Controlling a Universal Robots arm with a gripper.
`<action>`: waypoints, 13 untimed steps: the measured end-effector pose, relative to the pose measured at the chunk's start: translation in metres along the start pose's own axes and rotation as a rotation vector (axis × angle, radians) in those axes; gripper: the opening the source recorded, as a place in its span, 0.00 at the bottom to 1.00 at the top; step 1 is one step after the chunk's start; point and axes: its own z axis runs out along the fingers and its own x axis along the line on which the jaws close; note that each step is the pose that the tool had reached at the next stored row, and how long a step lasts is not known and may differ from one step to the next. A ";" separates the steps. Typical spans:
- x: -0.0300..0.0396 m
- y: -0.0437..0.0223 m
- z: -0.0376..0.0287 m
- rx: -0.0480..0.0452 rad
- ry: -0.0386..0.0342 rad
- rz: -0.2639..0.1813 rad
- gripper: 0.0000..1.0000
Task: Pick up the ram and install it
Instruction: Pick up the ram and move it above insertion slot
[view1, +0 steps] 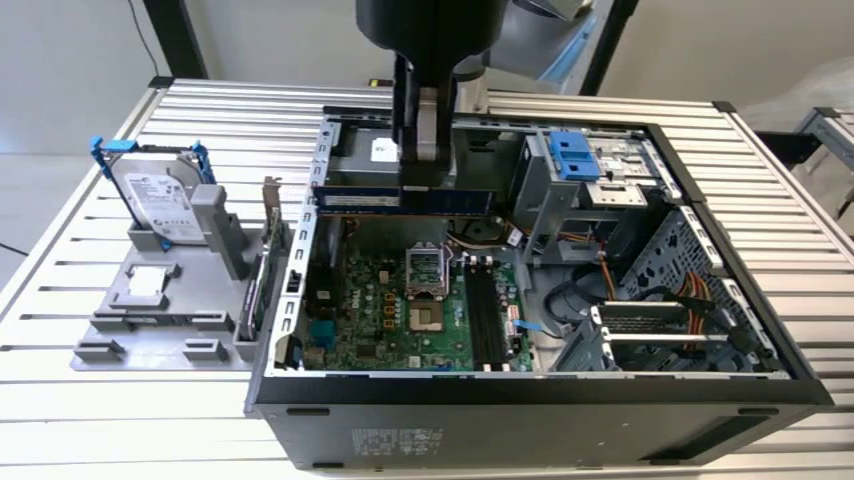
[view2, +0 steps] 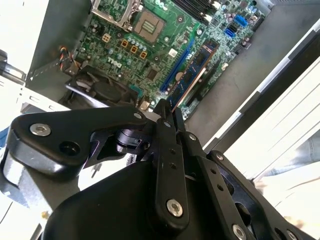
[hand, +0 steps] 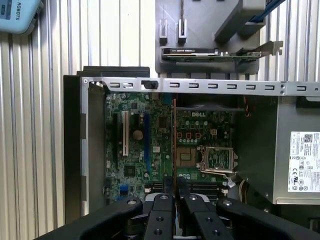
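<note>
The ram (view1: 400, 200) is a long blue stick held level in the air above the open computer case (view1: 534, 385), over the back part of the motherboard (view1: 380, 310). My gripper (view1: 422, 180) comes straight down from above and is shut on the ram near its middle. In the first wrist view the ram (view2: 192, 75) (hand: 174, 140) shows edge-on, running out from between my fingertips (view2: 167, 107) (hand: 174, 182). The black memory slots (view1: 487, 320) lie lower on the board, beside the processor socket (view1: 424, 270).
A grey fixture (view1: 147, 320) stands on the slatted table at the exterior view's left, holding a silver hard drive with blue handles (view1: 160, 200) and a card with a metal bracket (view1: 267, 260). Inside the case are a blue-latched drive cage (view1: 574, 155) and cables (view1: 641, 290).
</note>
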 end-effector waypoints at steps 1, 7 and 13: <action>0.0000 -0.0008 0.0000 0.0000 0.0000 0.000 0.00; -0.0001 -0.0051 0.0000 0.0000 0.0000 0.000 0.00; -0.0001 -0.0093 -0.0001 0.0000 0.0000 0.000 0.00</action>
